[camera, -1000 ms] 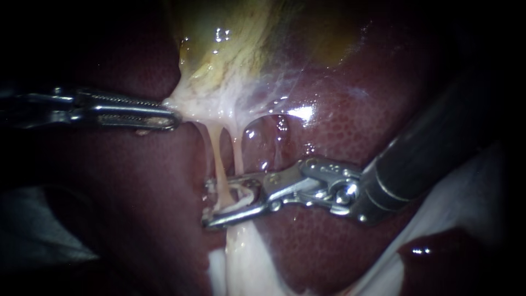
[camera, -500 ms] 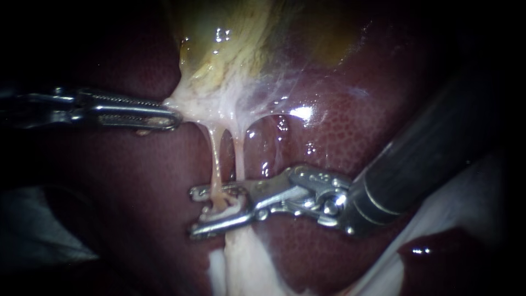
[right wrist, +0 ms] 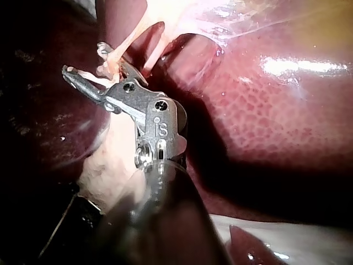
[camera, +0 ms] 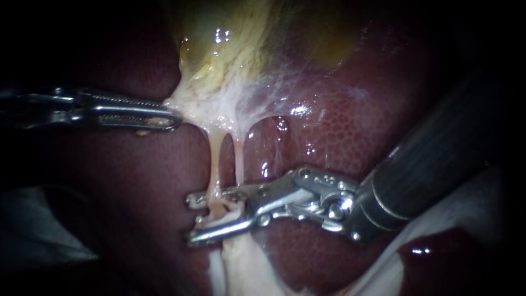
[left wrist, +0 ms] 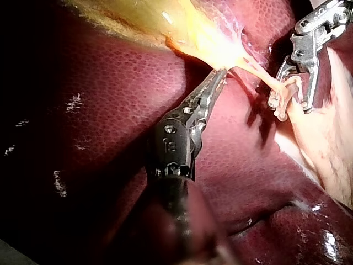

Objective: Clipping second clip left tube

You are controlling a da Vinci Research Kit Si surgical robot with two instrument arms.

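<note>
Endoscope view: right instrument (camera: 189, 219) has slid further across; left tube (camera: 215, 159) now between its open jaws, ready for clipping. Left instrument (camera: 173, 118) stays clamped on gallbladder (camera: 230, 55).

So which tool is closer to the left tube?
Right. The right instrument has its open jaws around the left tube, low down. The left instrument grips pale tissue under the gallbladder, beside the tube's upper end.

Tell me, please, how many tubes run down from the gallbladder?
2. Both hang from the gallbladder: the left tube lies inside the right instrument's open end, the right tube just beside it. More may be hidden.
</note>
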